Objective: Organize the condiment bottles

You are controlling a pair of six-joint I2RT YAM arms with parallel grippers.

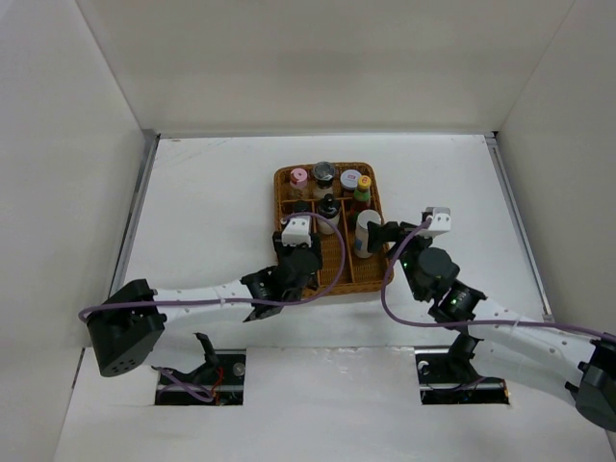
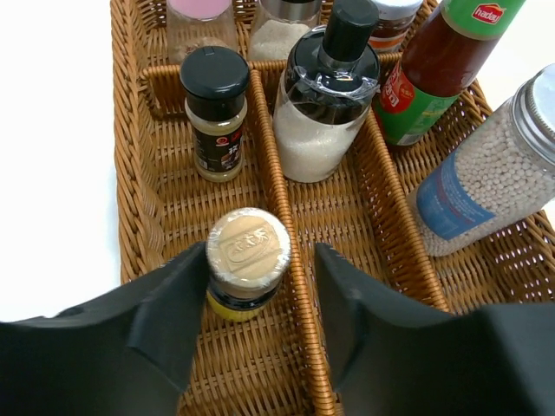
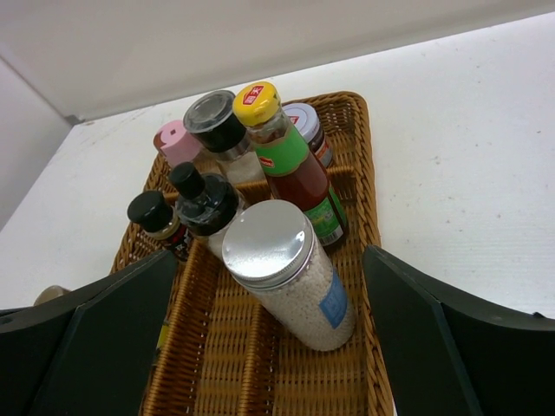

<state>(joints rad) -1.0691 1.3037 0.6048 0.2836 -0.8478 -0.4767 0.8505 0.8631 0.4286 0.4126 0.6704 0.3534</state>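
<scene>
The yellow-labelled bottle [image 2: 247, 251] is seen standing upright in the left compartment of the wicker tray [image 2: 130, 173], near its front end. The left gripper [image 2: 260, 277] is held open around it: one finger is at or just beside the bottle's side, the other is set apart, across the divider [image 2: 271, 178]. Nothing is gripped yet.

The right gripper [image 3: 270, 260] is spread wide on either side of the silver-lidded jar [image 3: 299, 295], which stands in the right compartment; no contact is seen.

The main risk is judged to lie on the left. If the jaws are closed as they stand, the far finger may be caught on the divider – the bottle would then be pushed from one side only and tipped, or the whole tray dragged.

On the right, the red-green sauce bottle [image 3: 299, 173] and the dark-stoppered jar [image 3: 204, 204] are crowded just behind the silver-lidded jar – a sweep or an off-centre closing could knock them over. The jar's smooth, round wall may also slip if it is pinched too high.
</scene>
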